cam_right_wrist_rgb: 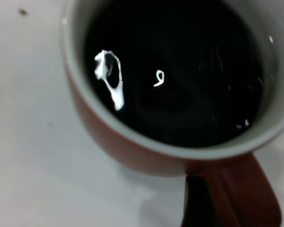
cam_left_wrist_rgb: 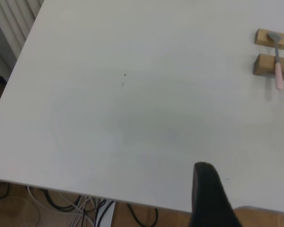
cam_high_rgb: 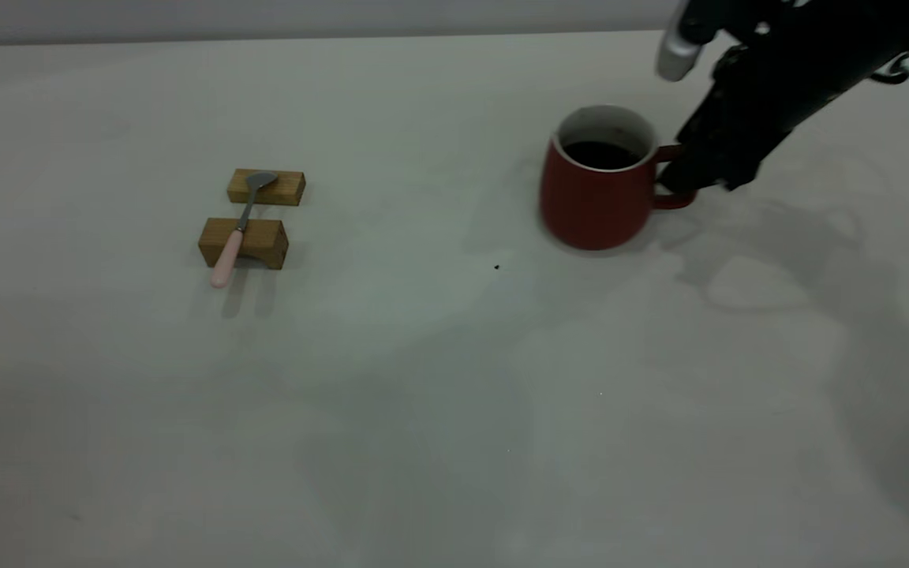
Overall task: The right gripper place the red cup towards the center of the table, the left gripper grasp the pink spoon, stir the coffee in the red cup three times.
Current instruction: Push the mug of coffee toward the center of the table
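The red cup (cam_high_rgb: 596, 205) stands right of the table's (cam_high_rgb: 423, 394) middle, with dark coffee (cam_high_rgb: 600, 154) inside. My right gripper (cam_high_rgb: 679, 177) reaches down from the upper right and is shut on the cup's loop handle (cam_right_wrist_rgb: 248, 189). One dark finger (cam_right_wrist_rgb: 199, 203) presses against that handle below the coffee (cam_right_wrist_rgb: 180, 71). The pink spoon (cam_high_rgb: 237, 229) lies across two wooden blocks at the left, pink handle toward the front. In the left wrist view the spoon (cam_left_wrist_rgb: 277, 66) is far off, and my left gripper (cam_left_wrist_rgb: 248, 198) hangs open over the table's edge, holding nothing.
The two wooden blocks (cam_high_rgb: 266, 187) (cam_high_rgb: 257, 241) carry the spoon. A tiny dark speck (cam_high_rgb: 496, 267) lies between blocks and cup. Cables (cam_left_wrist_rgb: 85, 208) hang below the table edge near the left arm.
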`<state>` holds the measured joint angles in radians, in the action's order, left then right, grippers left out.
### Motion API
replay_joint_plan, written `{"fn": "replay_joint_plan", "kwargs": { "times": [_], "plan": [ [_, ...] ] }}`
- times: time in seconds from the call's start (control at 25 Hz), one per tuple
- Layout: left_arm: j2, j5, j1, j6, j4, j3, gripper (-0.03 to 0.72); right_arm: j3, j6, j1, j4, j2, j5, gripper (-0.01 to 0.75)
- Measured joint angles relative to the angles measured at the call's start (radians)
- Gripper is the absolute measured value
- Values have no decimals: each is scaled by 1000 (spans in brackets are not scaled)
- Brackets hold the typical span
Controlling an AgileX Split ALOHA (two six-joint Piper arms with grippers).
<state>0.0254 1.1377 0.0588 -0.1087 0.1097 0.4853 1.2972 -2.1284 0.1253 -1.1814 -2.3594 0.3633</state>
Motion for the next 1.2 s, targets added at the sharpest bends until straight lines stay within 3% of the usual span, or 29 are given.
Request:
{"fn": "replay_joint_plan", "kwargs": {
  "times": [0.4,0.76,1.04,1.2],
  "plan": [
    [0,0,0,0,0,0,486,39,-1,151,-101,-15,-17,533],
    [0,0,0,0,0,0,486,111,-1,243,-135,-33,14,533],
    [0,0,0,0,0,0,486,117,5,268,-135,-30,30,533],
    [0,0,0,-1,0,0,486,95,123,223,-134,34,40,533]
  ]
}}
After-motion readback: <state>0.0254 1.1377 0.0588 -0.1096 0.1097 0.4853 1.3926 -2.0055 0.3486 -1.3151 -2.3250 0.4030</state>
